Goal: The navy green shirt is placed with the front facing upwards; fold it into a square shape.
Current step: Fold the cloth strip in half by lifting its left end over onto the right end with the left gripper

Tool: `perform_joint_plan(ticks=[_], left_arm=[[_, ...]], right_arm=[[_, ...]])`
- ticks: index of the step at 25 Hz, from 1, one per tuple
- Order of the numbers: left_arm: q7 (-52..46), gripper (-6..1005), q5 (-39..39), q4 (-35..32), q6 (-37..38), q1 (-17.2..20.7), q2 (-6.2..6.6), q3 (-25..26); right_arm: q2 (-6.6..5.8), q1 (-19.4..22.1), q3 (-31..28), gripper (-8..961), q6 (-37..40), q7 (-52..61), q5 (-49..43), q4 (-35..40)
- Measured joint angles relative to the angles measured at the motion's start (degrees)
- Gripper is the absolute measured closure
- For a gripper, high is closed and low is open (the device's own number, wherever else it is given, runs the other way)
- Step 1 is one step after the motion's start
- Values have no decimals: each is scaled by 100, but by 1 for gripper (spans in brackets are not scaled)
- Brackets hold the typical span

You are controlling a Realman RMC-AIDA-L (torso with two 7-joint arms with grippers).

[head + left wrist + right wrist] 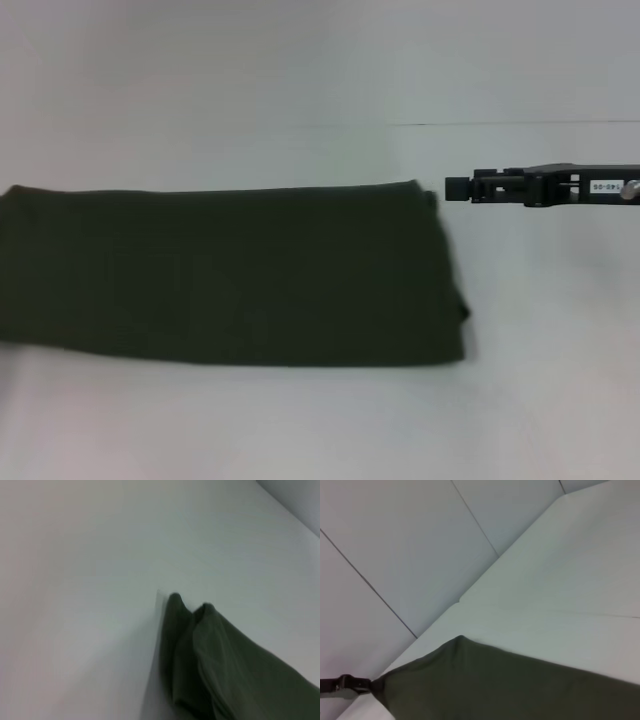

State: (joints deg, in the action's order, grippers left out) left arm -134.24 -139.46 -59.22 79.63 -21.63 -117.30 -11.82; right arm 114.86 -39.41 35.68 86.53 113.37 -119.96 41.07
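I saw the navy green shirt [225,275] lying flat on the white table [540,400] as a wide folded band, plain green side up, running from the left edge to right of centre. Right gripper [458,188] hovered just beside the shirt's far right corner, not touching; couldn't tell its finger state. Right wrist view showed the left gripper [372,686] at the shirt's far left corner; fingers closed on it.
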Motion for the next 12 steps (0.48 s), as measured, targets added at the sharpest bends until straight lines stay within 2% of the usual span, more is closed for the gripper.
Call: perform_joint_plan(ticks=[4,8,12], left_arm=[[7,965,-4,-167,41,88,84,176],[44,965,136,-211,254,72,105,231],[436,965,1104,-117,983,-72,13,197]], right_arm=[[21,-64,25,54,-80,-1,0,-72],[43,-92,20,54,-115,-53,0,-94],[49,-37,-5,54,-121,-81,34,-99]])
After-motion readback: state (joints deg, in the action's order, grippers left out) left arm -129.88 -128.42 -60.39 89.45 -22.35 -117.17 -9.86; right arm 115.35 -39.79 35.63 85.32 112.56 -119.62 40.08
